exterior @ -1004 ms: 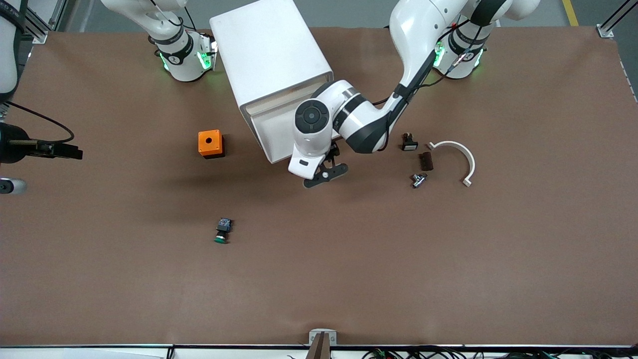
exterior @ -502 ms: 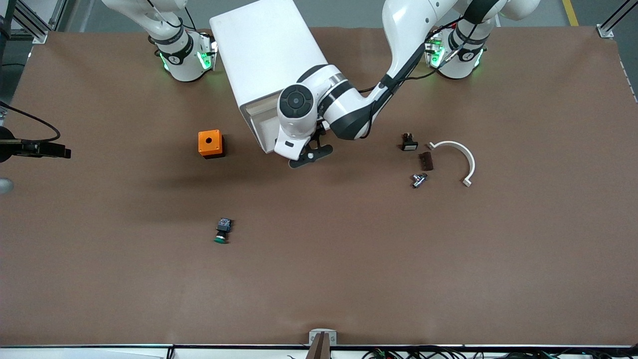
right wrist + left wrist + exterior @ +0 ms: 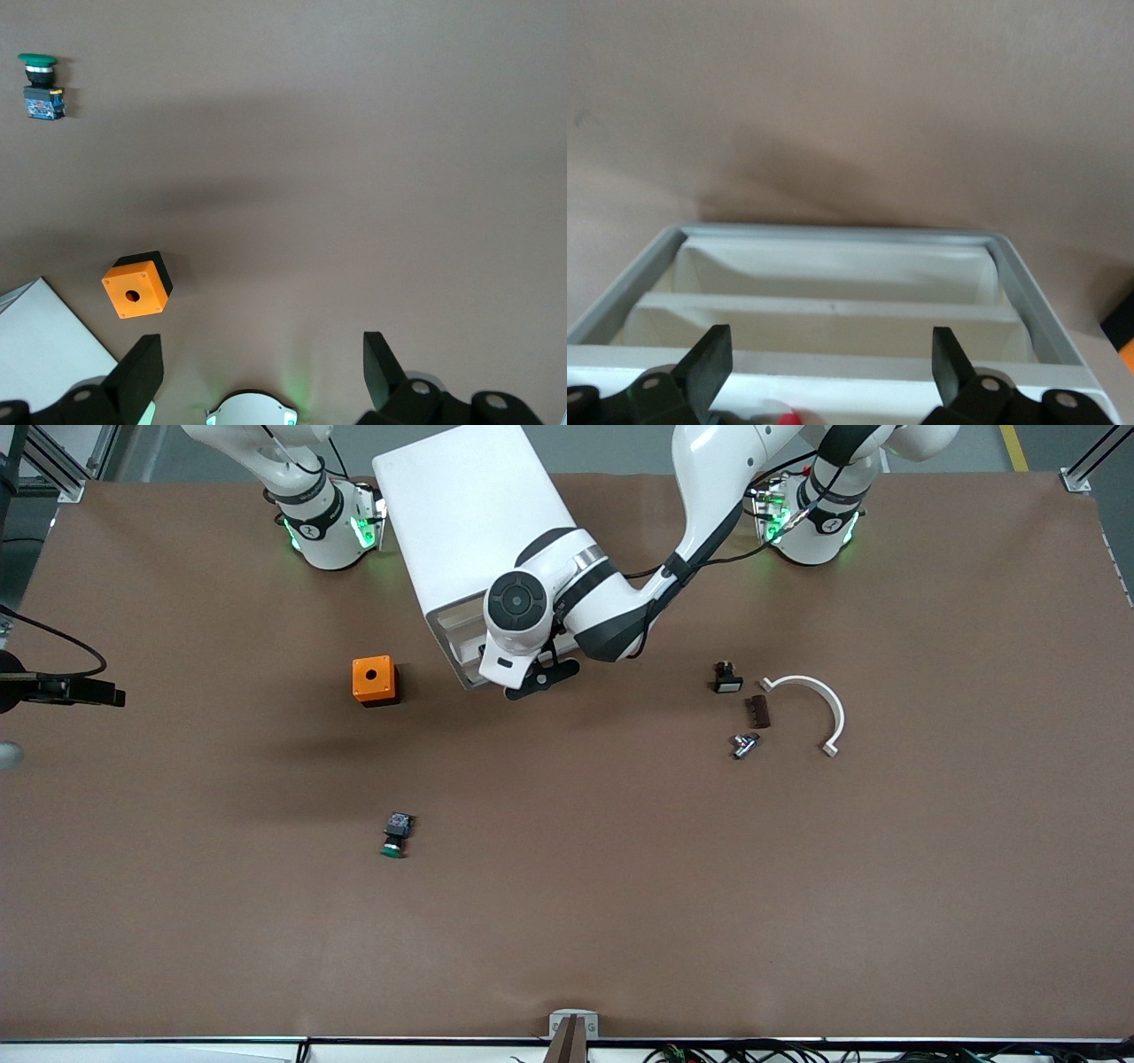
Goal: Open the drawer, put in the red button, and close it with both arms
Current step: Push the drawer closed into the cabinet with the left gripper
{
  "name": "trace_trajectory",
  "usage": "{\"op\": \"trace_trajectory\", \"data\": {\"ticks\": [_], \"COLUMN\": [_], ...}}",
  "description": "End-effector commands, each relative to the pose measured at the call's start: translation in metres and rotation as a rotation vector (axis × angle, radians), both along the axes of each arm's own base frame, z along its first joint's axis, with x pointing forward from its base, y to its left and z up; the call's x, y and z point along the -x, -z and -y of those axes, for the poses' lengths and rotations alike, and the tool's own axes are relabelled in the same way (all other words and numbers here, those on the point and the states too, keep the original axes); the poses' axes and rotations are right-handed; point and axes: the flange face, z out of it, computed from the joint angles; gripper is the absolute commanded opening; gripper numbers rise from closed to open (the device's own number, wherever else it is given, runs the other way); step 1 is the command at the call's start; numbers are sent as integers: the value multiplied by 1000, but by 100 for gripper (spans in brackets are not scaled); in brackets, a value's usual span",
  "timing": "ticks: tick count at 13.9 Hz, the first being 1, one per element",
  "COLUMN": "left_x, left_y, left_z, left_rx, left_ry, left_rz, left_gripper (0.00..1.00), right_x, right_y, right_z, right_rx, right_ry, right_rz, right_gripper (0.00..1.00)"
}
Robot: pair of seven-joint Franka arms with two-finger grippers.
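My left end effector (image 3: 541, 677) sits at the front of the white drawer unit (image 3: 474, 522), which stands near the surface's edge where the arm bases are, between the two bases. On the left wrist feed its fingers (image 3: 709, 365) are spread wide apart, straddling the open drawer (image 3: 833, 292), and nothing is between them. I can see only a sliver of the red button (image 3: 788, 419), a red cap at the very edge of that feed, just under the end effector and between its fingers, apparently inside the drawer; I cannot tell how it lies. My right end effector (image 3: 257, 367) is at the left edge of the front view, up high over the surface near the right arm's base, fingers (image 3: 137, 372) apart and empty. Below it I see the orange box (image 3: 374, 680) beside the drawer unit and the green button (image 3: 396, 836) farther toward the front camera's edge. A white clip (image 3: 811, 707) and small parts lie toward the left arm's end.
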Motion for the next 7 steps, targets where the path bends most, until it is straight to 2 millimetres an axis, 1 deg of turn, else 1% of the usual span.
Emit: {"op": "trace_trajectory", "data": {"ticks": [1, 2, 3, 4, 6, 7], "left_x": [11, 11, 13, 13, 13, 14], "left_y": [-7, -7, -6, -6, -2, 0], "left_z": [1, 1, 2, 2, 0, 0], "left_rx": [19, 26, 39, 42, 38, 35], "left_ry": [-9, -19, -30, -36, -36, -36], "left_rz": [-51, -66, -93, -101, -107, -108], "left_gripper": [99, 99, 99, 99, 99, 99], "right_x": [-3, -3, -1, 5, 21, 27], "right_y": [-18, -21, -29, -39, -66, -77], "right_z": [3, 3, -1, 0, -5, -7], "right_rx": [13, 8, 4, -5, -46, -38], "right_ry": [-7, -5, -7, -3, -9, -16], "right_rz": [28, 33, 46, 57, 86, 106], "right_gripper": [100, 100, 100, 100, 100, 100]}}
